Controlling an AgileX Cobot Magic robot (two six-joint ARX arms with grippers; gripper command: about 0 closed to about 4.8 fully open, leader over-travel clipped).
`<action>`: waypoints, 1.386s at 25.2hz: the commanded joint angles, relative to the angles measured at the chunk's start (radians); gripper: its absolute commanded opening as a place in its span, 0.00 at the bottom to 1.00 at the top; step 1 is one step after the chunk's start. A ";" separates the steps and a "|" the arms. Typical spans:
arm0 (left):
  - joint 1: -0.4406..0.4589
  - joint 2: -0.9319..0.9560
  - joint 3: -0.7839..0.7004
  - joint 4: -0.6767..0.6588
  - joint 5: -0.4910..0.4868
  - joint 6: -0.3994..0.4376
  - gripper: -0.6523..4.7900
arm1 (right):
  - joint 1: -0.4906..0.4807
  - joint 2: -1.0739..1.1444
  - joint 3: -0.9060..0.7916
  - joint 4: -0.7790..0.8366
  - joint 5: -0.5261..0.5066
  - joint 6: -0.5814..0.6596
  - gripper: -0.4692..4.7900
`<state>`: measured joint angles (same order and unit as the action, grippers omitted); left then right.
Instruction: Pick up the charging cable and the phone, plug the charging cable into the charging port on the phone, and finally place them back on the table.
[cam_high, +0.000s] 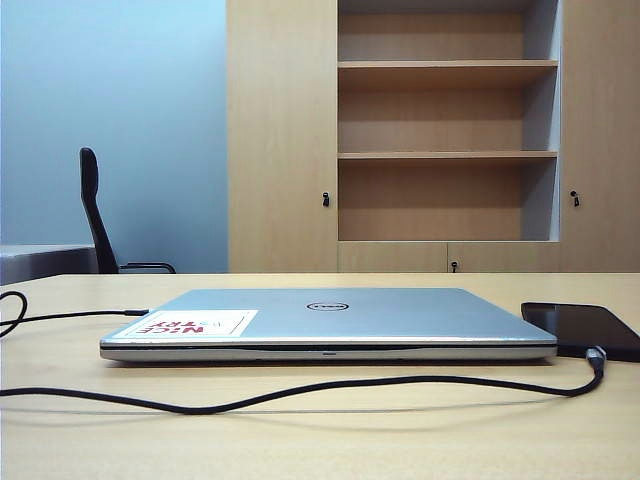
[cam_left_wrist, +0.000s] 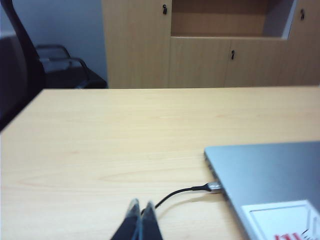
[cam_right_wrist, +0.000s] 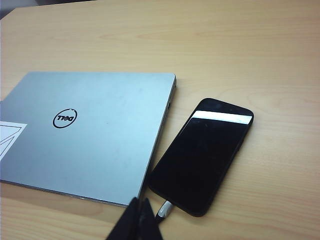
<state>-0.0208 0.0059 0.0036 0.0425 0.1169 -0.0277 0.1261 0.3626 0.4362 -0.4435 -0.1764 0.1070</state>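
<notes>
Phone (cam_right_wrist: 201, 156) lies beside closed right pincer (cam_right_wrist: 140, 210); left pincer (cam_left_wrist: 140, 210) closed.

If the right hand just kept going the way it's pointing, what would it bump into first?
Probably the cable's plug at the phone, just ahead of the shut right hand. The laptop edge lies close beside that line, and depth is unclear.

Closed laptop (cam_high: 330, 322) blocks table (cam_high: 320, 430) centre; phone (cam_high: 585, 328) lies just beside its right edge, narrow gap btwn. Charging cable (cam_high: 300, 388) runs across near strip in front of laptop, plugged at phone's near end, 2nd lead into laptop's left side (cam_left_wrist: 190, 190). Free room: far table behind laptop, far left; left gripper (cam_left_wrist: 140, 210) and right gripper (cam_right_wrist: 139, 206), both closed, hover near side.
</notes>
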 joint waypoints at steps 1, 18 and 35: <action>0.002 0.000 0.000 0.011 0.003 -0.058 0.11 | 0.000 0.000 0.003 0.018 -0.001 -0.003 0.10; 0.002 0.000 0.000 0.011 0.003 -0.058 0.11 | 0.000 0.000 0.003 0.022 0.002 -0.003 0.10; 0.002 0.000 0.000 0.011 0.002 -0.058 0.11 | -0.096 -0.362 -0.348 0.449 0.264 -0.011 0.10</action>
<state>-0.0208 0.0059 0.0036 0.0425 0.1169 -0.0834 0.0360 0.0166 0.0959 -0.0154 0.0841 0.0967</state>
